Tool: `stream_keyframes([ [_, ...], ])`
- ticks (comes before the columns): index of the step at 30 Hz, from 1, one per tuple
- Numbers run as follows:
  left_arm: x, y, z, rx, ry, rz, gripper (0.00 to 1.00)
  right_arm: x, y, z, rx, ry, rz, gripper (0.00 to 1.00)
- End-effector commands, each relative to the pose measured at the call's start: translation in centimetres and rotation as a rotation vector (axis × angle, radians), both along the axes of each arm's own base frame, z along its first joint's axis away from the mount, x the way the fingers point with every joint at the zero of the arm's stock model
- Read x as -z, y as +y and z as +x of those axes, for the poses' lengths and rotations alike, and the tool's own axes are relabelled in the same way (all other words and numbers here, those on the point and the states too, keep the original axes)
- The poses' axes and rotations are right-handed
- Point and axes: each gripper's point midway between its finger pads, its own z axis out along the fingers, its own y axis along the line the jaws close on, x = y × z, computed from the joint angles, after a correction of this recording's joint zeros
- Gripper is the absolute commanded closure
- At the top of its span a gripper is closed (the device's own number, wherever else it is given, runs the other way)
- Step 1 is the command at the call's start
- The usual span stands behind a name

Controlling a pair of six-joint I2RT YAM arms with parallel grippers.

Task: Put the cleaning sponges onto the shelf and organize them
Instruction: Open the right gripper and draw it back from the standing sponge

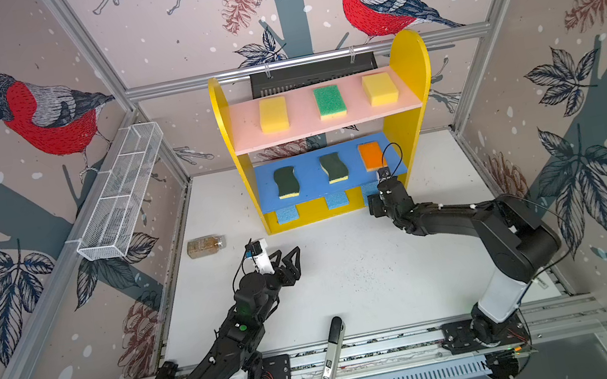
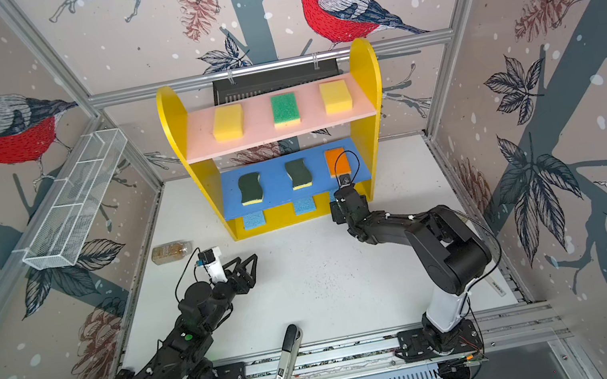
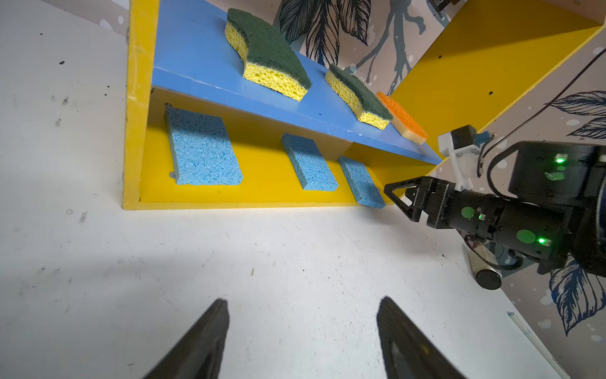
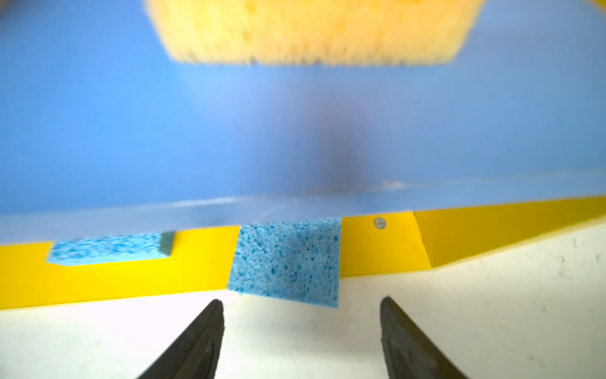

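The shelf [image 1: 409, 66] holds every sponge in view. Two yellow sponges [image 1: 273, 115] [image 1: 380, 89] flank a green-topped one [image 1: 330, 100] on the pink board. On the blue board lie two dark green wavy sponges [image 1: 286, 181] [image 1: 334, 167] and an orange-topped one [image 1: 371, 156]. Three light blue sponges [image 3: 203, 147] [image 3: 308, 162] [image 3: 360, 182] lie on the yellow base. The rightmost [image 4: 288, 262] overhangs the base's front edge. My right gripper [image 4: 301, 300] stands open and empty just in front of it. Over the table left of centre, my left gripper [image 1: 289, 260] is open and empty.
A brownish bottle [image 1: 205, 245] lies on the table left of the shelf. A white wire basket [image 1: 121, 193] hangs on the left wall. A black and white tool [image 1: 332, 350] rests on the front rail. A black box [image 1: 311, 75] sits behind the shelf.
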Motion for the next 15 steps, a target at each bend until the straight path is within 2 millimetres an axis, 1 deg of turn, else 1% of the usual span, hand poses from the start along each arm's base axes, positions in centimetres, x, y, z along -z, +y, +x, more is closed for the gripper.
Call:
stream_keyframes([
  [1, -0.4, 0.1, 0.0, -0.007, -0.004, -0.01, 0.28, -1.2, 0.6, -0.7, -0.013, -0.012, 0.081, 0.25],
  [4, -0.6, 0.1, 0.0, -0.007, -0.005, -0.021, 0.28, -1.5, 0.8, -1.5, -0.027, -0.001, 0.131, 0.26],
  [9, -0.7, 0.1, -0.1, -0.005, 0.003, -0.021, 0.28, -1.6, 1.6, -3.3, -0.07, 0.018, 0.25, 0.3],
  [15, -0.6, 0.2, -0.3, -0.005, 0.007, -0.027, 0.28, -1.7, 2.0, -5.2, -0.132, 0.026, 0.429, 0.42],
])
